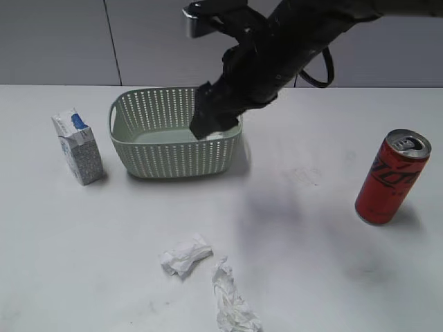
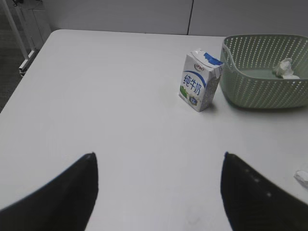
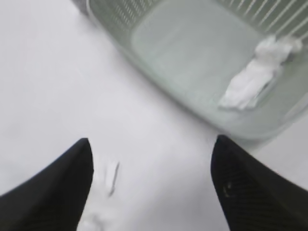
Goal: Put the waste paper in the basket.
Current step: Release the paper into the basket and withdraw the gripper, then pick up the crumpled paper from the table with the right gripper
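A pale green perforated basket [image 1: 173,159] stands at the back of the white table. One crumpled white paper [image 3: 255,77] lies inside it, and it also shows in the left wrist view [image 2: 286,67]. Two more crumpled papers lie on the table near the front: one [image 1: 185,254] and a longer one [image 1: 234,304]. My right gripper [image 1: 202,124] hangs over the basket's right front rim, open and empty; its fingers [image 3: 151,144] frame bare table with a blurred paper [image 3: 101,192] below. My left gripper [image 2: 159,163] is open and empty over bare table, left of the basket [image 2: 260,91].
A blue and white milk carton [image 1: 78,146] stands just left of the basket, also in the left wrist view [image 2: 199,82]. A red drink can [image 1: 391,178] stands at the right. A bit of paper [image 2: 302,177] shows at the left wrist view's right edge.
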Robot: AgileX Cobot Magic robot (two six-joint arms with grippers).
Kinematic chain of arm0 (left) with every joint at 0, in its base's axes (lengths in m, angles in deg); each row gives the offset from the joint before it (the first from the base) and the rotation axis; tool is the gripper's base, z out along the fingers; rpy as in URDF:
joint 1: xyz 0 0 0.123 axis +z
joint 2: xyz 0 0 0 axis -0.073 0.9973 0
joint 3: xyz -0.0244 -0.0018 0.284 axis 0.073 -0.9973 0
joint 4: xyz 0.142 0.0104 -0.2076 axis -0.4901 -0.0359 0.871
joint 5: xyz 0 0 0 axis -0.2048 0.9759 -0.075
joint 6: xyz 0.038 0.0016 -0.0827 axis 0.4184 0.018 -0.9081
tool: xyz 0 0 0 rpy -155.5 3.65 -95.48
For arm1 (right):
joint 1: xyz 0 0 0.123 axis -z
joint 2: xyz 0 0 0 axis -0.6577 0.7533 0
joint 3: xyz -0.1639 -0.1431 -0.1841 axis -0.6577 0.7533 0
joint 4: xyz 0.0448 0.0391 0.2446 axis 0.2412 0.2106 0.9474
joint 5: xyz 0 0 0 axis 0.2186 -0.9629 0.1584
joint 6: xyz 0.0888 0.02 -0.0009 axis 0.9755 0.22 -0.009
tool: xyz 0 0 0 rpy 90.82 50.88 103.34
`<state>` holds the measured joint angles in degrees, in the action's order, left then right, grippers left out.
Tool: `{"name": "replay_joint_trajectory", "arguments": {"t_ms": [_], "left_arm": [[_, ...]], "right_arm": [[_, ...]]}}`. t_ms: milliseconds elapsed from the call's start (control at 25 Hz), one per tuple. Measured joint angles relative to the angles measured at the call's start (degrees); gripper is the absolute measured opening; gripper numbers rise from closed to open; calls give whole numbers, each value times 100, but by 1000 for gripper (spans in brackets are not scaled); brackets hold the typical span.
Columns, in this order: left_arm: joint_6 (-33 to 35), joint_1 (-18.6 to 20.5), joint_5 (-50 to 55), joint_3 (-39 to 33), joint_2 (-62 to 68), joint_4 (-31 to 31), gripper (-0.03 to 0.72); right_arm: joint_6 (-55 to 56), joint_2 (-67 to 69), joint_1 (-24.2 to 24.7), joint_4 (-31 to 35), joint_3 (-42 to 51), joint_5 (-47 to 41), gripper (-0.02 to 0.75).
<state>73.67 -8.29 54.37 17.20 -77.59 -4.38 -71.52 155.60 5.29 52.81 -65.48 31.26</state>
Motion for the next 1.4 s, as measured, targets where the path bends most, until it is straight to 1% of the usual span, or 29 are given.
{"name": "replay_joint_trajectory", "arguments": {"t_ms": [120, 160, 200, 280, 360, 560, 680, 760, 840, 1000, 1240, 1400], "left_arm": [[0, 0, 0, 0, 0, 0, 588], [0, 0, 0, 0, 0, 0, 588], [0, 0, 0, 0, 0, 0, 588], [0, 0, 0, 0, 0, 0, 588], [0, 0, 0, 0, 0, 0, 588], [-5, 0, 0, 0, 0, 0, 588], [-1, 0, 0, 0, 0, 0, 588], [-1, 0, 0, 0, 0, 0, 588], [-1, 0, 0, 0, 0, 0, 588], [-1, 0, 0, 0, 0, 0, 588], [-1, 0, 0, 0, 0, 0, 588], [-1, 0, 0, 0, 0, 0, 588]], "right_arm": [[565, -26, 0, -197, 6, -1141, 573], [684, -26, -12, -238, 41, -1379, 573], [841, -31, -37, -263, 124, -1555, 573], [1067, -79, -159, -347, 441, -1588, 573], [1440, -182, -370, -510, 953, -1302, 573], [2525, -257, -1057, -1154, 1971, -41, 573], [3301, -257, -1402, -1745, 2126, 566, 573], [3778, -199, -1540, -2095, 2126, 710, 573], [3989, -45, -1577, -2220, 2126, 729, 572], [4083, 237, -1591, -2160, 2145, 747, 572], [4048, 281, -1598, -1973, 2145, 886, 572], [3701, 511, -1598, -1518, 2145, 864, 572]]}}
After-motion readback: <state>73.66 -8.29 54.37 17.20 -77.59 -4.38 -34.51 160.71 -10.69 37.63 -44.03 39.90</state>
